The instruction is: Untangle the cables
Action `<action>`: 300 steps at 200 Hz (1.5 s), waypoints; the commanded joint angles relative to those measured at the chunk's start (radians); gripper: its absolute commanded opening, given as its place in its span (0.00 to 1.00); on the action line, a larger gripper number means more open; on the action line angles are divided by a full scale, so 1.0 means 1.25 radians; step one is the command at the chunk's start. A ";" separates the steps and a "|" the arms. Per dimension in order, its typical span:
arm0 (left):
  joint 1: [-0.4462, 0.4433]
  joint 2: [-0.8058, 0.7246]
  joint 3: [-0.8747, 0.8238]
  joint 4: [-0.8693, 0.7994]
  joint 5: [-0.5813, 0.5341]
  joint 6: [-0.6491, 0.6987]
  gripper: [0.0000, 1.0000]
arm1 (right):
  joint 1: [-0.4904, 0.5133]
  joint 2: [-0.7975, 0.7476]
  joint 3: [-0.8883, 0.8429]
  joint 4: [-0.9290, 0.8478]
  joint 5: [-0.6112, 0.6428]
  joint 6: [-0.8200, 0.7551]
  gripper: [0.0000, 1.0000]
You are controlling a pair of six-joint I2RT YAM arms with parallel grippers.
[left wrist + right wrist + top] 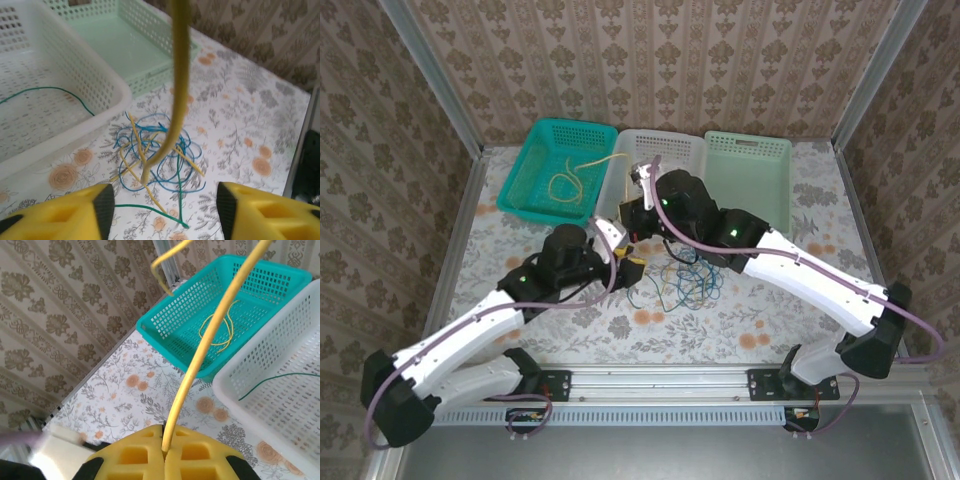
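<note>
Lifting the yellow cable (200,360) away seems the step: right pincer (164,437) clenched on it, left pincer (165,200) released. Raise it slowly so its tail slips from the tangled cables (160,155) lying on the tabletop (240,100) just beside the white basket (100,125).

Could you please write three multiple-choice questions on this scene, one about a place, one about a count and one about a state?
1. Where does the lone green cable lie?
A) in the teal basket
B) in the white basket
C) in the pale green basket

2. How many baskets stand on the table?
A) one
B) two
C) three

3. How is the right gripper?
A) shut on a yellow cable
B) wide open
C) shut on a blue cable

Answers:
1 B: the green cable curves over the white basket's floor.
2 C: teal, white and pale green stand in a row.
3 A: its fingers meet around the yellow cable.
</note>
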 commanded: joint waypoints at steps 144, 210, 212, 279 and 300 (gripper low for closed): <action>0.426 0.035 0.033 0.510 0.294 -0.681 0.71 | -0.031 -0.148 -0.197 0.077 -0.111 -0.189 0.00; 0.428 -0.027 -0.004 0.478 0.237 -0.822 0.75 | 0.061 -0.110 -0.211 0.123 0.231 -0.404 0.00; 0.429 -0.028 -0.004 0.479 0.237 -0.827 0.75 | 0.063 -0.107 -0.211 0.127 0.246 -0.413 0.00; 0.413 0.060 -0.057 0.694 0.238 -1.053 0.76 | 0.148 -0.051 -0.258 0.352 0.450 -0.637 0.00; 0.390 0.077 -0.058 0.703 0.229 -1.070 0.76 | 0.159 -0.012 -0.245 0.398 0.516 -0.683 0.00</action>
